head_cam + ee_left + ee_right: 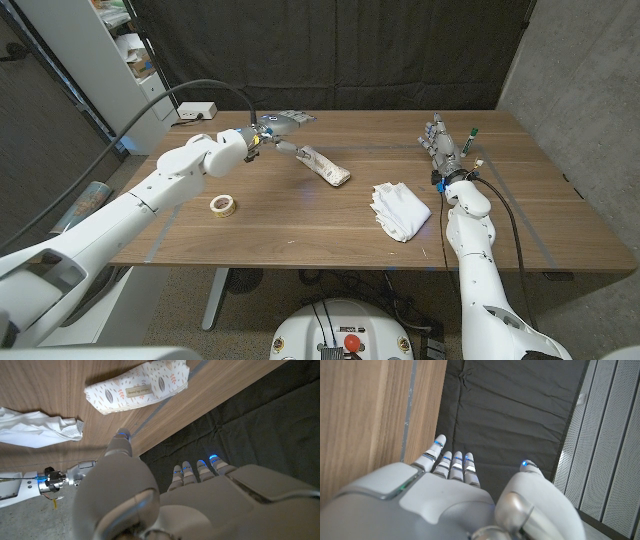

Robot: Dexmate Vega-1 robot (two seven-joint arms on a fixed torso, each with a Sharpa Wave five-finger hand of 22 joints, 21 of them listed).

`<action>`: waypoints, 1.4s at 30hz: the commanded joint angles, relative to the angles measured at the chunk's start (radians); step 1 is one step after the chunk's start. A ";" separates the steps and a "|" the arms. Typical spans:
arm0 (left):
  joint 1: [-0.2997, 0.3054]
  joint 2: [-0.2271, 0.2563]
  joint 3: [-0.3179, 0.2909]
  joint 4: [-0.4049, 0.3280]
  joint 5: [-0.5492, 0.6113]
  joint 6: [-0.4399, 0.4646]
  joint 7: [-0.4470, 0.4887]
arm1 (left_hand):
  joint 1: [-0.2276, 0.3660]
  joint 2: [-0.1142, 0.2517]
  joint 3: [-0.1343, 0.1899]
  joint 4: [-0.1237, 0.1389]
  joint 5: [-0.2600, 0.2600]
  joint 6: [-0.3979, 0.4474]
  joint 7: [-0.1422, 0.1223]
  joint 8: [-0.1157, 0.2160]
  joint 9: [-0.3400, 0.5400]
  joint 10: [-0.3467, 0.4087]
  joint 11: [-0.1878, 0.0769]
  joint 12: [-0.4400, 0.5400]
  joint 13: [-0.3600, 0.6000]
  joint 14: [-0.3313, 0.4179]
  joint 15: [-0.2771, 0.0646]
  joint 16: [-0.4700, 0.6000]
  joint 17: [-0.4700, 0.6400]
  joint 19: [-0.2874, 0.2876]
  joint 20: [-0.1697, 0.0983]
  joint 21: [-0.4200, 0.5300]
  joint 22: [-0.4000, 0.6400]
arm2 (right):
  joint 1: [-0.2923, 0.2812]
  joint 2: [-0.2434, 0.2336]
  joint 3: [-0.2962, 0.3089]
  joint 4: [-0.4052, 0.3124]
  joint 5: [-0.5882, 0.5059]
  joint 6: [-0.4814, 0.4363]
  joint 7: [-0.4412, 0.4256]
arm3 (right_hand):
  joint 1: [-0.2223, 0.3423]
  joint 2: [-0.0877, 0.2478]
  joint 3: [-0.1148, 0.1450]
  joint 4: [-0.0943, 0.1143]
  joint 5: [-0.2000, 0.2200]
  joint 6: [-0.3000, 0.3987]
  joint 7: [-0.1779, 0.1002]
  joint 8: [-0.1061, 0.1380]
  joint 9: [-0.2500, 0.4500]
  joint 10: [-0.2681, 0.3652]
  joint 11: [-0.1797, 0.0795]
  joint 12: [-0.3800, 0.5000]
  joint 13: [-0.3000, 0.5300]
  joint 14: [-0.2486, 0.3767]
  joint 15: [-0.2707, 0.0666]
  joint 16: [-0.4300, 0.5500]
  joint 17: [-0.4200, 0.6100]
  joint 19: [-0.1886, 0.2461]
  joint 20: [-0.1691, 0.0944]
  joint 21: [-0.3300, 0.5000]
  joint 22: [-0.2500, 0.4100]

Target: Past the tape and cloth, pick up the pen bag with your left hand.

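The pen bag (326, 168), pale with a leaf print, lies slanted on the wooden table (300, 235) behind its middle; the left wrist view shows its label (137, 388). My left hand (265, 135) hovers at the bag's far left end, fingers apart and holding nothing, with one fingertip (292, 149) just short of the bag. The tape roll (222, 206) lies nearer the front, left of centre. The crumpled white cloth (400, 210) (35, 427) sits right of centre. My right hand (440, 142) (465, 495) stands at the right side, fingers straight and empty.
A green-capped marker (470, 140) lies beside the right hand. A white power strip (195, 112) lies at the table's back left. A shelf (120, 50) stands to the left, and a black curtain (340, 55) hangs behind.
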 commanded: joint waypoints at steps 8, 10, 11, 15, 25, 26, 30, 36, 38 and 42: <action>-0.034 0.000 0.045 0.014 0.064 -0.010 -0.004 | 0.018 0.001 -0.004 -0.002 0.008 -0.004 -0.001 -0.004 0.005 0.000 -0.006 0.004 0.006 0.005 0.000 0.002 0.003 0.000 0.004 -0.001 0.003 | 0.008 0.005 0.003 0.015 0.000 0.008 -0.011 | 0.001 0.010 -0.008 0.001 0.007 0.005 0.000 0.002 0.000 0.006 0.001 0.001 -0.001 0.006 0.004 0.007 0.002 0.012 -0.001 -0.010 0.002; -0.031 0.004 0.059 0.006 0.124 0.005 0.025 | 0.019 0.000 -0.005 -0.002 0.009 -0.004 -0.002 -0.004 0.006 -0.001 -0.007 0.003 0.006 0.005 0.000 0.001 0.003 0.000 0.005 -0.001 0.003 | 0.010 0.006 0.003 0.019 0.000 0.010 -0.011 | 0.001 0.010 -0.008 0.001 0.007 0.006 0.000 0.002 0.000 0.006 0.001 0.000 -0.001 0.006 0.004 0.007 0.002 0.012 0.000 -0.011 0.002; -0.031 0.006 0.065 0.004 0.147 0.010 0.036 | 0.019 0.000 -0.005 -0.001 0.009 -0.004 -0.003 -0.004 0.006 -0.002 -0.008 0.003 0.006 0.005 -0.001 0.001 0.003 -0.001 0.003 -0.002 0.003 | 0.011 0.006 0.003 0.021 0.000 0.010 -0.011 | 0.001 0.010 -0.008 0.001 0.007 0.005 0.001 0.002 0.000 0.006 0.000 0.000 0.000 0.006 0.003 0.006 0.001 0.013 -0.001 -0.011 0.002; -0.039 0.004 0.074 0.009 0.157 0.007 0.028 | 0.021 0.000 -0.006 -0.001 0.010 -0.005 -0.002 -0.006 0.006 -0.004 -0.008 0.001 0.006 0.004 0.000 0.000 0.003 0.000 0.004 -0.002 0.003 | 0.017 0.007 0.002 0.030 -0.001 0.013 -0.010 | 0.001 0.011 -0.008 0.001 0.008 0.005 0.000 0.002 0.000 0.006 0.002 0.000 0.000 0.006 0.003 0.007 0.001 0.014 0.000 -0.013 0.002; -0.071 -0.005 0.099 0.033 0.164 -0.022 0.003 | 0.025 -0.002 -0.010 0.002 0.012 -0.005 -0.004 -0.007 0.006 -0.004 -0.013 0.000 0.006 0.005 -0.001 0.000 0.003 0.001 0.001 -0.003 0.003 | 0.028 0.010 0.002 0.042 -0.002 0.022 -0.007 | 0.001 0.011 -0.010 0.000 0.008 0.005 0.001 0.002 0.000 0.007 0.001 0.000 0.000 0.007 0.004 0.007 0.001 0.015 0.000 -0.017 0.003; -0.073 -0.008 0.100 0.040 0.159 -0.028 0.007 | 0.026 -0.002 -0.011 0.002 0.012 -0.004 -0.003 -0.007 0.006 -0.004 -0.012 0.000 0.006 0.005 -0.001 0.000 0.003 0.001 0.002 -0.003 0.003 | 0.029 0.010 0.002 0.044 -0.001 0.024 -0.006 | 0.001 0.011 -0.010 0.000 0.008 0.005 0.001 0.002 0.000 0.006 0.001 0.000 0.000 0.007 0.004 0.007 0.001 0.015 0.000 -0.017 0.003; -0.084 -0.020 0.108 0.062 0.146 -0.037 -0.001 | 0.027 -0.003 -0.013 0.003 0.013 -0.004 -0.004 -0.008 0.006 -0.002 -0.011 0.000 0.007 0.007 -0.002 0.000 0.003 0.000 -0.001 -0.003 0.003 | 0.034 0.011 0.008 0.058 0.005 0.035 -0.003 | 0.001 0.012 -0.010 0.000 0.009 0.005 0.000 0.002 0.000 0.006 0.000 0.000 0.000 0.010 0.003 0.008 0.000 0.018 -0.001 -0.018 0.003; -0.115 -0.042 0.133 0.100 0.142 -0.059 -0.013 | 0.029 -0.004 -0.017 0.005 0.015 -0.002 -0.006 -0.009 0.006 0.000 -0.021 0.000 0.007 0.014 -0.009 0.001 0.003 0.002 0.000 -0.003 0.003 | 0.037 0.012 0.011 0.069 0.001 0.037 -0.007 | 0.001 0.013 -0.012 -0.001 0.009 0.006 0.001 0.002 0.000 0.007 -0.001 0.000 0.000 0.020 0.001 0.011 0.000 0.035 -0.003 -0.018 0.003; -0.126 -0.047 0.141 0.111 0.144 -0.064 -0.021 | 0.030 -0.005 -0.018 0.006 0.016 -0.003 -0.006 -0.010 0.006 0.000 -0.020 0.000 0.007 0.014 -0.009 0.001 0.003 0.002 -0.001 -0.003 0.003 | 0.039 0.013 0.011 0.072 0.000 0.038 -0.008 | 0.001 0.013 -0.012 -0.001 0.010 0.005 0.001 0.002 0.000 0.008 -0.004 0.001 0.000 0.020 0.002 0.011 0.000 0.036 -0.003 -0.019 0.003; -0.145 -0.056 0.154 0.129 0.140 -0.073 -0.041 | 0.031 -0.006 -0.021 0.007 0.016 -0.001 -0.008 -0.010 0.006 0.000 -0.020 0.000 0.007 0.015 -0.010 0.001 0.003 0.002 -0.003 -0.004 0.003 | 0.042 0.014 0.011 0.078 -0.002 0.039 -0.008 | 0.001 0.013 -0.012 -0.001 0.010 0.006 0.000 0.002 0.000 0.008 -0.001 0.000 0.000 0.020 0.002 0.011 0.000 0.036 -0.002 -0.021 0.003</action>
